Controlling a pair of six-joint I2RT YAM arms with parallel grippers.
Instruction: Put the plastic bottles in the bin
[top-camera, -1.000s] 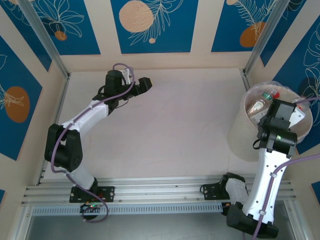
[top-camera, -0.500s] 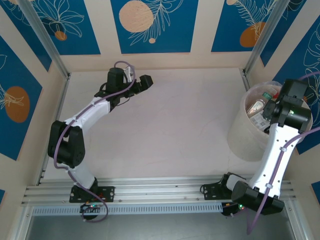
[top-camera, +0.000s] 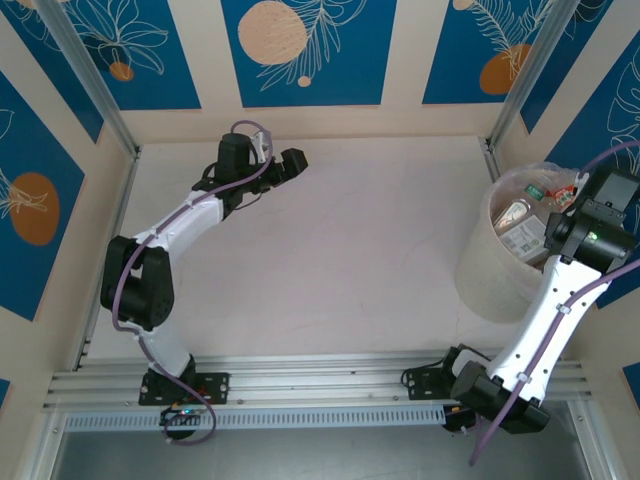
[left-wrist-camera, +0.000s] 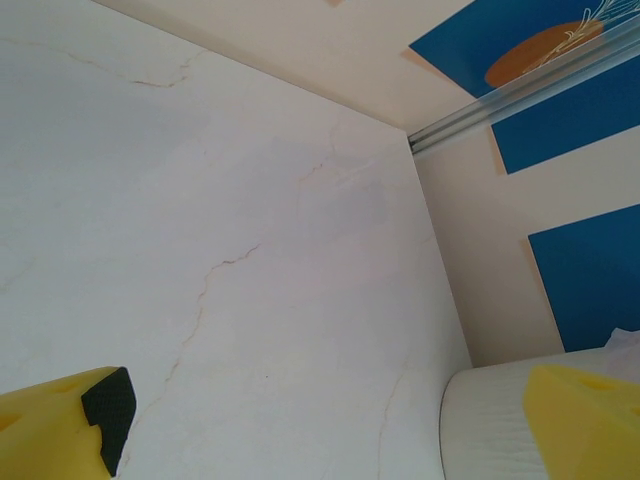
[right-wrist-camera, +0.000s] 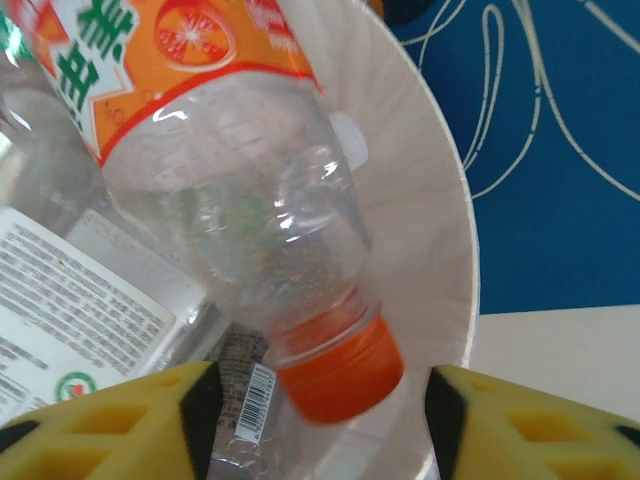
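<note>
Clear plastic, orange cap down: an orange-labelled bottle (right-wrist-camera: 230, 200) points neck-first into the bin (right-wrist-camera: 440, 230), seen from the R wrist cam. Its cap sits between the yellow fingers (right-wrist-camera: 530, 425) of the R gripper (right-wrist-camera: 320, 430) w/ a gap on each side. The jaws are part-open, the pads are off the bottle and nothing is gripped. The bottle is slightly blurred, so can't tell whether it rests on the pile below. Under it lie more plastic bottles (right-wrist-camera: 70, 310), incl. one w/ a white printed label at lower left and a barcode strip just beside the cap.

Overhead cam: the bin stands at the right edge of the table (top-camera: 380, 230), near the far-right corner, close to the wall. The R arm (top-camera: 545, 320) rises from its base at the near edge and bends over the bin's right rim, wrist above the opening. Several bottles lie in the bin's left half, one w/ a pale label, another showing green.

The L arm (top-camera: 170, 235) stretches to the far-left part of the table, w/ the L gripper (top-camera: 290, 163) pointing right, well apart from the bin. L wrist cam shows its yellow fingers spread fully wide at the lower corners, holding nothing, over a pale tabletop w/ hairline cracks. Blue wall panels (top-camera: 300, 50) w/ orange discs ring the scene.
</note>
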